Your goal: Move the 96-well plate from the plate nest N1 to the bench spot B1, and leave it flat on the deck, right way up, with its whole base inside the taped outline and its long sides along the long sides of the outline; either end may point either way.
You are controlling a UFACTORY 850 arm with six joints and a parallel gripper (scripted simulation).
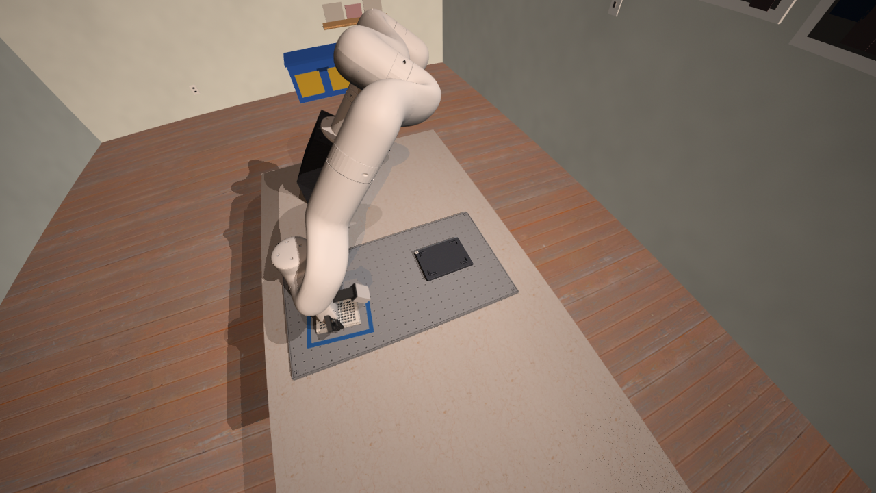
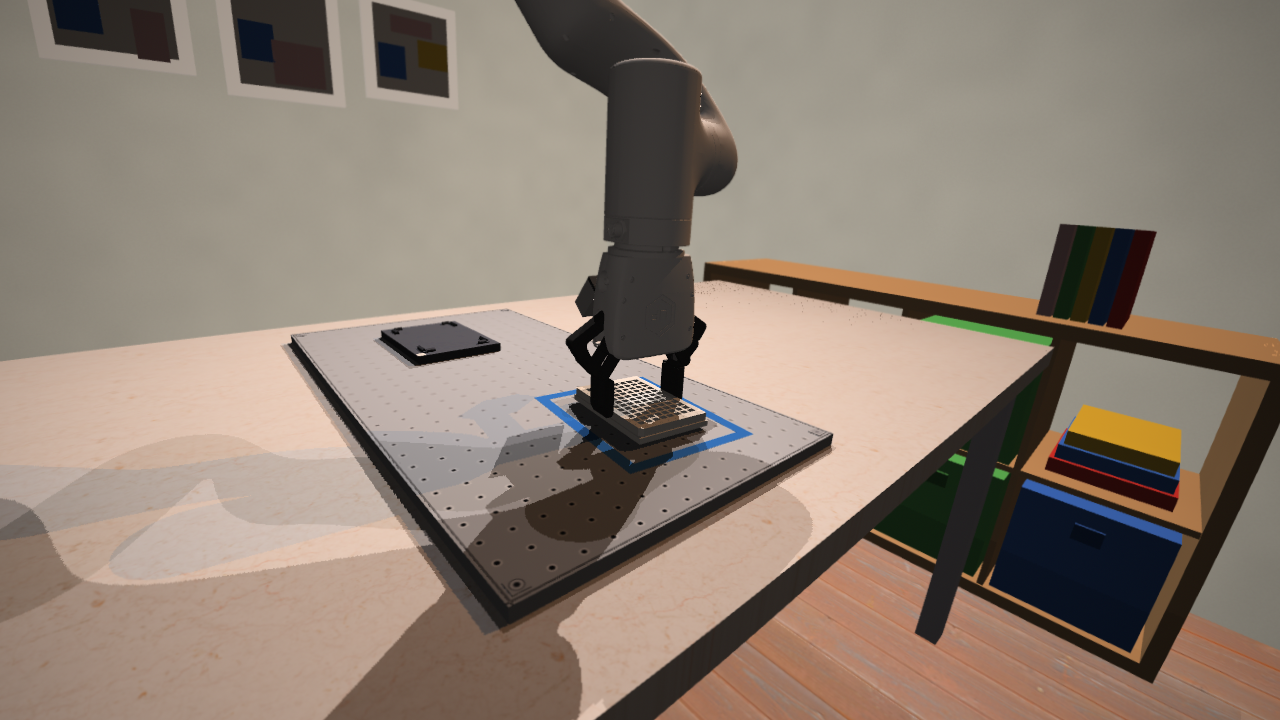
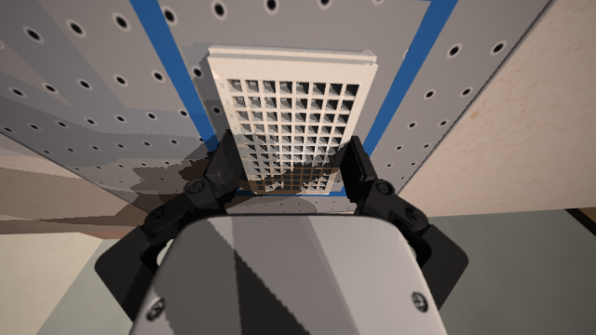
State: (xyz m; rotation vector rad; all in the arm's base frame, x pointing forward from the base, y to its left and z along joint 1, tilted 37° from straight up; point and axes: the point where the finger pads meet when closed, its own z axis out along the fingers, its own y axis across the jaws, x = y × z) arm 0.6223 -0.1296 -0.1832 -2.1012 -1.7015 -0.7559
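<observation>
The white 96-well plate (image 1: pixel 346 312) (image 2: pixel 640 412) (image 3: pixel 291 135) is level and right way up inside the blue taped outline B1 (image 1: pixel 340 340) (image 2: pixel 735 433) (image 3: pixel 172 60). Its long sides run along the outline's long sides. My gripper (image 2: pixel 637 395) (image 3: pixel 291 148) points straight down and is shut on the plate, one black finger on each long side about midway along. The plate is at or just above the deck; I cannot tell whether it touches. The black plate nest N1 (image 1: pixel 443 258) (image 2: pixel 439 341) lies empty at the deck's far end.
The grey perforated deck (image 1: pixel 428 297) (image 2: pixel 429 447) lies on a beige table. The outline sits near the deck's edge and close to the table's edge. A wooden shelf with books and boxes (image 2: pixel 1109 429) stands beyond the table.
</observation>
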